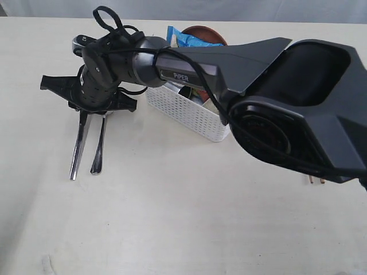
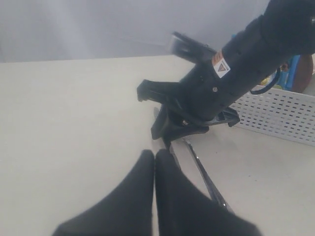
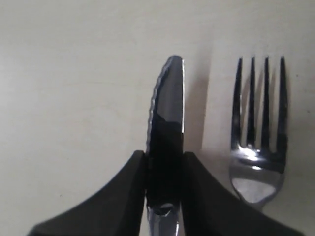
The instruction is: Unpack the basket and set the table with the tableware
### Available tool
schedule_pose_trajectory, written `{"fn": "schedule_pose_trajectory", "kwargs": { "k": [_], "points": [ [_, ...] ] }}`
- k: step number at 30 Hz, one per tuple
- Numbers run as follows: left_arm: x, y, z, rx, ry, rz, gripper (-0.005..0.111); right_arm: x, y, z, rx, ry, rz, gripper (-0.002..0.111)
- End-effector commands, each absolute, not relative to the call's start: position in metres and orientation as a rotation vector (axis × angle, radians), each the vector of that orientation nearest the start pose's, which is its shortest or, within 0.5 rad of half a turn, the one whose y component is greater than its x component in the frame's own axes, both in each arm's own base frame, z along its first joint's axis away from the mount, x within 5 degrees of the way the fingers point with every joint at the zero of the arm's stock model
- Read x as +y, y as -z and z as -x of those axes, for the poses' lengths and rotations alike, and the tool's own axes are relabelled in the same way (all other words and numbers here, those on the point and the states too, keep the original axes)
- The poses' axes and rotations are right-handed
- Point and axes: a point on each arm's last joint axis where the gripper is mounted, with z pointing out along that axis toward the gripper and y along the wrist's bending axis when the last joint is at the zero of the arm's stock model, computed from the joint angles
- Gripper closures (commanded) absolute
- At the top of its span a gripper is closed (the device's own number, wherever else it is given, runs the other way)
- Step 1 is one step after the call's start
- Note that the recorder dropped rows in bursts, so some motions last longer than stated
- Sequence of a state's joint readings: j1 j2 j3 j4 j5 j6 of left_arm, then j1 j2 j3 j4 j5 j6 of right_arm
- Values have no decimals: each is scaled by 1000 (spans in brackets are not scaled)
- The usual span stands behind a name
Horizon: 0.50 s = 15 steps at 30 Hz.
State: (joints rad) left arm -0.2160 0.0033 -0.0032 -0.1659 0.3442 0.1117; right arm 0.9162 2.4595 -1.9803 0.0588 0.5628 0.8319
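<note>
My right gripper [image 3: 165, 157] is clamped across the width of the knife [image 3: 167, 113], one finger on each flat edge, with the blade running straight out ahead between them. The fork [image 3: 258, 147] lies just beside the knife, apart from it, its long axis parallel and its tines pointing the same way. The knife appears low over the surface [image 1: 172, 217]; contact cannot be confirmed. Both lie beside the basket [image 1: 189, 112]. Release should be the next step, and the fork-side finger has little room to open. My left gripper [image 2: 155, 157] is together, empty, near.
</note>
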Motion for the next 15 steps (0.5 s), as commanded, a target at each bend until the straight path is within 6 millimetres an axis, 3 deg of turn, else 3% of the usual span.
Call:
{"fn": "schedule_pose_trajectory", "kwargs": {
  "k": [1,15],
  "points": [
    [-17,-183,-51,1817,241,-198,107,425,-120,-330,2674,-676,65,109],
    [-17,-183,-51,1816,239,-200,107,425,-121,-331,2650,-680,75,108]
  ]
}}
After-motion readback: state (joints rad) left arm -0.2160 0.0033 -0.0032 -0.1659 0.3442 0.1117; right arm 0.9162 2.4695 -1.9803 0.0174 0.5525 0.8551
